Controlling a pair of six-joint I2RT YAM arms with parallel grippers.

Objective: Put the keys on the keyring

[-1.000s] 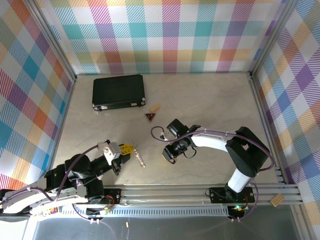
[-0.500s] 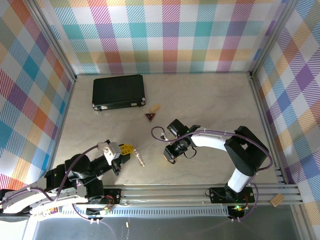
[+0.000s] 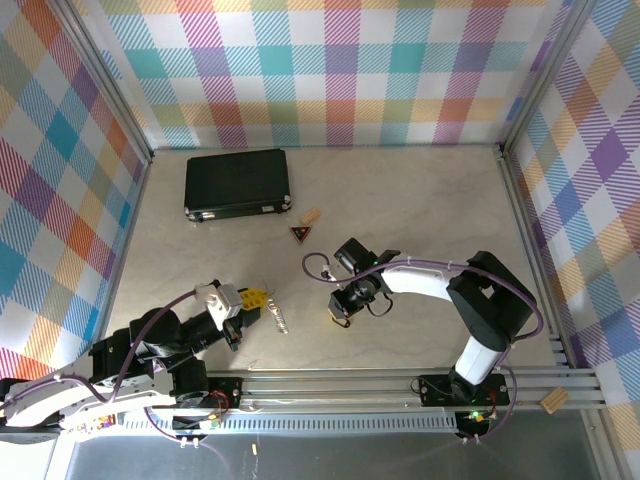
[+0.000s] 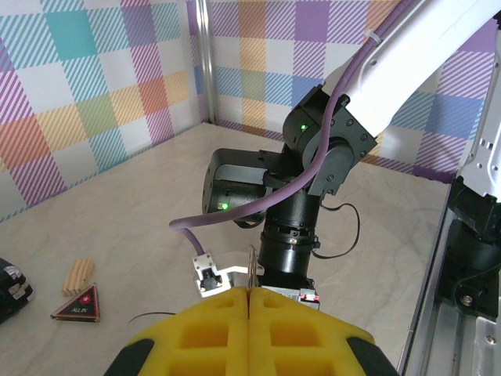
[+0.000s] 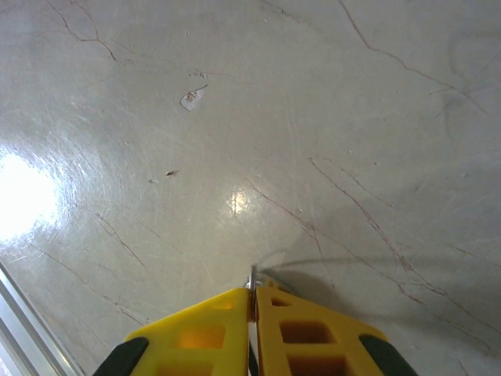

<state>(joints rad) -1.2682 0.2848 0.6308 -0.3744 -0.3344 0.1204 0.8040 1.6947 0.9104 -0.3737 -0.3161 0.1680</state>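
Both pairs of jaws are pressed together. The left gripper (image 3: 250, 298) pinches the keys (image 3: 281, 319) between its yellow pads. The keys stick out past the tips, high over the counter (image 3: 430, 210), and from that wrist they read as a thin metal edge rising from the seam. The right gripper (image 3: 340, 314) points down at the counter just beyond. A slight sliver of metal stands at its closed seam, apparently the keyring (image 5: 252, 276), though it is too thin to make out fully. The two grippers are near each other but apart, with a strip of bare counter between them.

A dark-red triangular trinket (image 3: 300, 234) lies behind them, with a tan piece (image 3: 311, 215) just beside it. A black case (image 3: 237, 183) lies further back, toward the left wall. A purple cable (image 3: 316, 266) loops off the right wrist, between that gripper and the trinket. From the left wrist, the right arm (image 4: 313, 149) stands directly ahead.

An aluminium rail (image 3: 400, 385) runs along the near edge, close behind both grippers. Plaid walls (image 3: 340, 70) close the other three sides. The widest open room is the back right part of the counter.
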